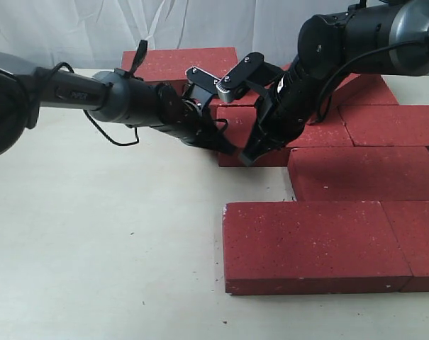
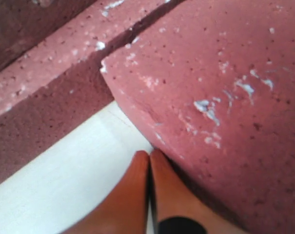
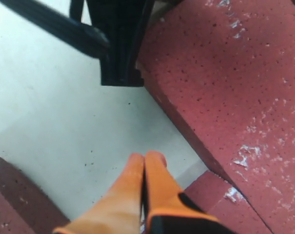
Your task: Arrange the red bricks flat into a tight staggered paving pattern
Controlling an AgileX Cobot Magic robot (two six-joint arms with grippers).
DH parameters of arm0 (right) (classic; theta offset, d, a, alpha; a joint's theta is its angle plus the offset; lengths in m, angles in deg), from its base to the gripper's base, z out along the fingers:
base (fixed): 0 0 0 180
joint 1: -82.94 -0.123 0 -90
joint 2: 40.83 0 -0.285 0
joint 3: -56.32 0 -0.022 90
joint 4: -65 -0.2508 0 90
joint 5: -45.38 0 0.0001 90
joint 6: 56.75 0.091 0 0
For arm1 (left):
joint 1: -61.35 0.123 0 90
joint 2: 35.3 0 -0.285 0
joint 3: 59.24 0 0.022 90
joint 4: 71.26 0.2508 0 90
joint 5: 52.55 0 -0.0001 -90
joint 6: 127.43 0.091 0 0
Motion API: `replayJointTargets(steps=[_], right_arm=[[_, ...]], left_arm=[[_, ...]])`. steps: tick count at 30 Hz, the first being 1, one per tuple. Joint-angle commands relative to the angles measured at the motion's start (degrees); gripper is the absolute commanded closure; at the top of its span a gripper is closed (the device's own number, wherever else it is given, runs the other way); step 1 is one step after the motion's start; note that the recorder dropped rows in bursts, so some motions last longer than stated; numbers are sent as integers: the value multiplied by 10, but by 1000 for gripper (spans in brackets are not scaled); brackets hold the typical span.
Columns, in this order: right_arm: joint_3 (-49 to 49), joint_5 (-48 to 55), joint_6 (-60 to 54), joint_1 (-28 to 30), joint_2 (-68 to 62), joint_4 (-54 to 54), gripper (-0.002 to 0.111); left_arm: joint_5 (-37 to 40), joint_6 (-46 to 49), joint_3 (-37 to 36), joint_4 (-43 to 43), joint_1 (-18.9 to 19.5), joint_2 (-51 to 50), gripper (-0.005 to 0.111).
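Several red bricks lie on the white table (image 1: 93,248). One brick (image 1: 237,119) sits in the middle, between my two grippers, and the arms hide part of it. My left gripper (image 1: 228,147) is shut and empty, its orange tips (image 2: 149,154) right beside that brick's corner (image 2: 220,87) on the table. My right gripper (image 1: 248,156) is also shut and empty. Its tips (image 3: 146,157) hover over bare table just off the same brick's (image 3: 235,73) edge. I cannot tell whether this brick lies fully flat.
More bricks lie in staggered rows on the right (image 1: 363,173) and in front (image 1: 313,244). One more brick (image 1: 186,64) lies at the back. The black left gripper body (image 3: 118,44) stands close to the right fingers. A white curtain (image 1: 58,28) hangs behind the table.
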Motion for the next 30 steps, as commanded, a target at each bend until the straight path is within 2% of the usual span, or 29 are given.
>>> replayJointTargets(steps=[1,9,16,19,22,28,30], right_arm=[[2,-13,0,1,5,-1,109],[2,-28,3,1,5,-3,109],[3,-50,3,1,7,-33,109],[3,-84,-5,1,13,-27,109],[3,-163,-15,1,19,0,109],[4,-373,4,24,21,1,109],[34,-347,8,40,12,-24,109]], left_arm=[[73,-2,0,13,27,15,107],[143,-2,0,22,68,38,107],[237,-2,0,73,83,121,107],[240,-2,0,86,83,166,107],[217,-2,0,97,91,202,107],[185,-12,0,90,163,240,107],[176,-25,0,90,197,240,107]])
